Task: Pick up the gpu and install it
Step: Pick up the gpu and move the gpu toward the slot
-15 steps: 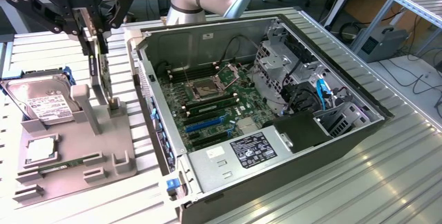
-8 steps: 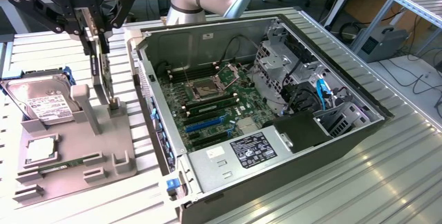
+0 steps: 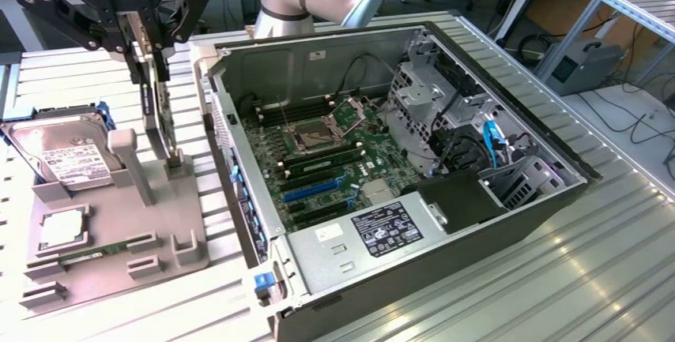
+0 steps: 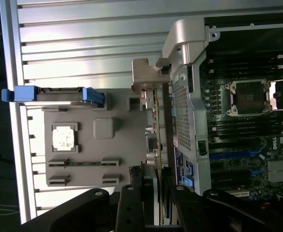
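1. You are looking at the gpu [image 3: 160,117]: a thin, dark card seen almost edge-on, so its faces barely show.
2. It stands upright on edge, leaning only slightly.
3. Its lower end meets a slotted post on the grey holder plate [image 3: 116,239], at that plate's edge on the exterior view's right. You cannot tell whether it is fully seated there.
4. In the wrist view, the card is a narrow yellow-green board edge running along that same plate edge.
5. Its upper part is clamped between the fingers of the gripper [image 3: 145,54].
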Motion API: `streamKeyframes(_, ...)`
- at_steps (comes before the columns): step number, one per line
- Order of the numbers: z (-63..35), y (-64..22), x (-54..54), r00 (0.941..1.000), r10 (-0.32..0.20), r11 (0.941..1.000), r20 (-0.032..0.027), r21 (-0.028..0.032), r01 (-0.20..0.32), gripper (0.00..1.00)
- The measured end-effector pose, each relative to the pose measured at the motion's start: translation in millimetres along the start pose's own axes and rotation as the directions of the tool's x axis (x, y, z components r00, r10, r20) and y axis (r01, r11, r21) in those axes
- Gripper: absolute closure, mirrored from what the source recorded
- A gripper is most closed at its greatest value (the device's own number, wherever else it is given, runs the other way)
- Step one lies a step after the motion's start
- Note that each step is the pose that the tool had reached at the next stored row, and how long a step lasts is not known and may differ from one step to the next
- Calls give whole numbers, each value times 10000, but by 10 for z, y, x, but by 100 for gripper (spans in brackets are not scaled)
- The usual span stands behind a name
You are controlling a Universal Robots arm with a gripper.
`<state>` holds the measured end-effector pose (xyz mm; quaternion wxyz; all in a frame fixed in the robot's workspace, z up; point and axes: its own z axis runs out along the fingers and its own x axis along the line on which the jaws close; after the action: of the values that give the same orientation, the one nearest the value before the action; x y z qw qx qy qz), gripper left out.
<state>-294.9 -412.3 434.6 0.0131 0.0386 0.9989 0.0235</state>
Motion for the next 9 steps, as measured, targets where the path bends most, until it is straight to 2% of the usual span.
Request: streamKeyframes(9, 0, 1, -17, 10000, 0, 10000, 0, 1, 0, 73)
